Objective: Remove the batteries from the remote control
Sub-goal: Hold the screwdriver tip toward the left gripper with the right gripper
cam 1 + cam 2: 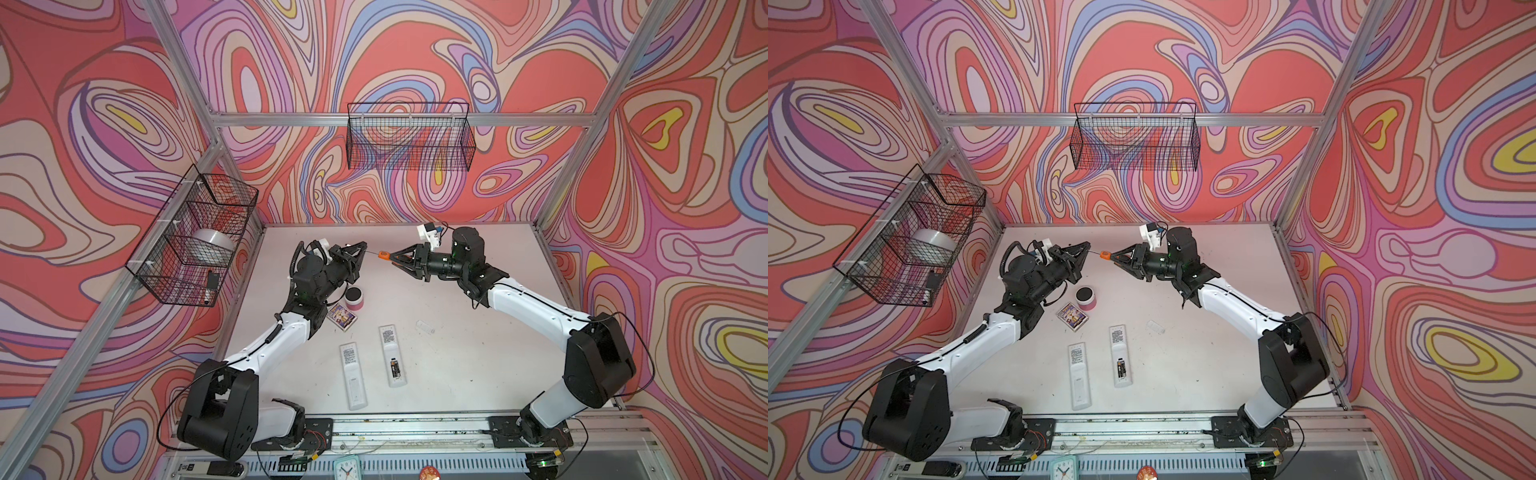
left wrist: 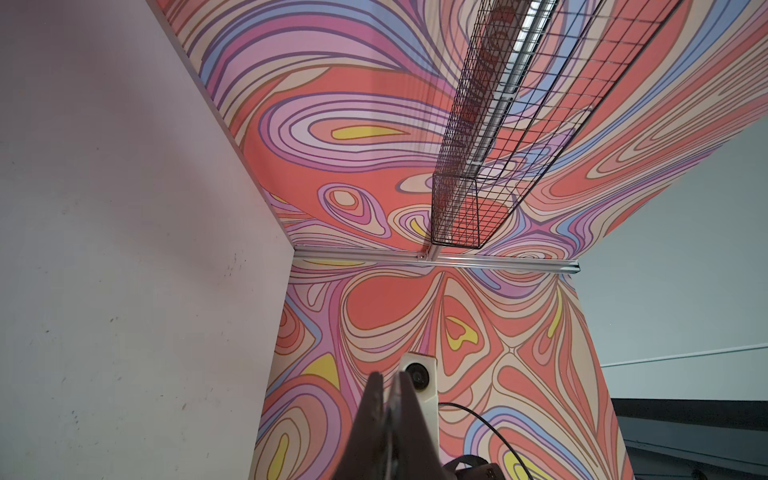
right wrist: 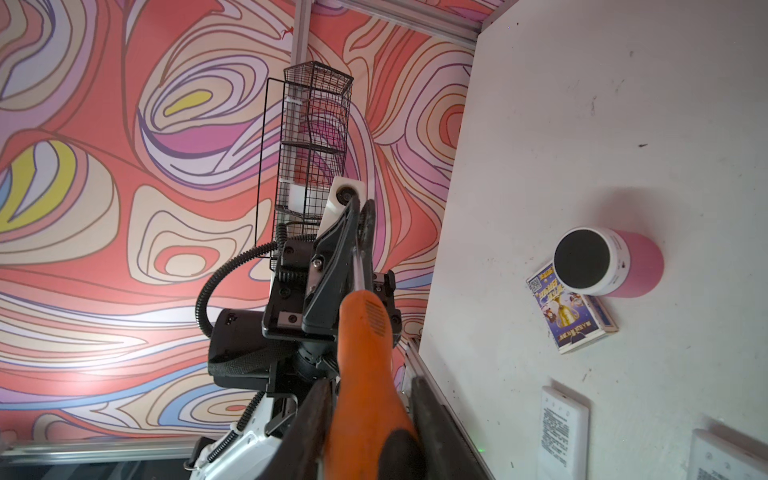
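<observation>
Presently, both arms are found raised over the far half of the table (image 1: 478, 353), their grippers pointed at each other. The left gripper (image 1: 362, 249) is seen clenched; in the right wrist view the thin metal shaft of the screwdriver (image 1: 383, 256) is pinched between its fingertips. The right gripper (image 1: 395, 257) is closed around the orange handle of the same tool, with one finger pressed against each side of the grip. The screwdriver is thus held at both ends, roughly level and clear of the table.

The batteries (image 1: 392, 368) are located inside the remote control (image 1: 390, 345), which lies back-up near the front of the table, between the two arm bases and well apart from both grippers. Its compartment is uncovered, and black casing with a gold-yellow end is visible in it in both top views. How many cells are seated cannot be told.

A second remote (image 1: 353, 376) is noted just beside it on the left arm's side, not touching, with its back intact. A pink speaker (image 1: 354, 297) and a printed card box (image 1: 341, 314) stand close together below the left arm. A small clear piece (image 1: 426, 327) lies apart on the right arm's side.
</observation>
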